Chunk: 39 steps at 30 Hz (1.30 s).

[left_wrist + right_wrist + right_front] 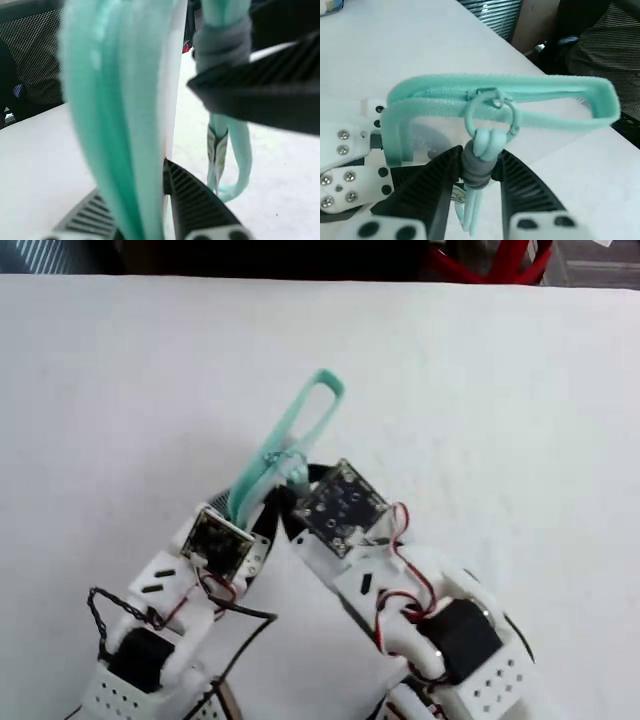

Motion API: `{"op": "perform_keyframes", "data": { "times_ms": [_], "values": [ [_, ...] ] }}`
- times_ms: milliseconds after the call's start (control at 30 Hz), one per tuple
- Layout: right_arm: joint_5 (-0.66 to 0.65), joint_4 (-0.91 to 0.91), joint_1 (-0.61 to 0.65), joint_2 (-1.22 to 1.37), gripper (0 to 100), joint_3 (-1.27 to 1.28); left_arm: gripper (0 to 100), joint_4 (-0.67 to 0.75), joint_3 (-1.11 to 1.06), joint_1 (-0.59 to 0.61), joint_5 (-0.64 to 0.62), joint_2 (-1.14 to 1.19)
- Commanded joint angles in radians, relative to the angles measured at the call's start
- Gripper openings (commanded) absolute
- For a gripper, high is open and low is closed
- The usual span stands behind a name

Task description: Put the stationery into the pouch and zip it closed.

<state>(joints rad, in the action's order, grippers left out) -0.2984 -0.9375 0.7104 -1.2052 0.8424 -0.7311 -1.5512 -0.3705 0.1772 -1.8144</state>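
Near the front edge of the worktop (500,390), the left gripper (135,187) has its jaws pinching one end of the mint pouch (120,100), anchoring it upright against the pull. Just beyond, the right gripper (479,159) has its jaws pressed on the zip pull (481,140), positioned to draw the slider. Farther out, the pouch mouth gapes; closure appears incomplete.

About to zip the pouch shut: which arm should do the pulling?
Right. The right gripper is shut on the zipper pull; the left gripper clamps the pouch at its end and can brace it.
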Motion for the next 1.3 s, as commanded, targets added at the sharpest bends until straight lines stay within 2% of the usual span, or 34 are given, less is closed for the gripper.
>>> {"op": "perform_keyframes", "data": {
  "times_ms": [0,233,433,600,867,1267],
  "values": [
    [-0.005,-0.007,-0.012,-0.038,1.3,-0.006,2,0.032,0.014,0.001,-0.008,-0.013],
    [-0.011,-0.004,-0.035,-0.048,1.8,-0.012,2,0.031,0.012,0.001,-0.008,-0.013],
    [-0.012,0.008,-0.213,-0.039,1.8,-0.103,2,0.029,0.012,0.001,-0.008,-0.013],
    [-0.012,0.033,-0.291,-0.03,1.8,-0.206,2,0.029,0.011,0.001,-0.008,-0.013],
    [-0.006,0.128,-0.371,0.245,1.8,-0.307,2,-0.005,0.012,-0.001,-0.008,-0.013],
    [-0.012,0.128,-0.407,0.522,1.8,-0.439,2,-0.012,0.012,-0.001,-0.008,-0.013]
  ]
}}
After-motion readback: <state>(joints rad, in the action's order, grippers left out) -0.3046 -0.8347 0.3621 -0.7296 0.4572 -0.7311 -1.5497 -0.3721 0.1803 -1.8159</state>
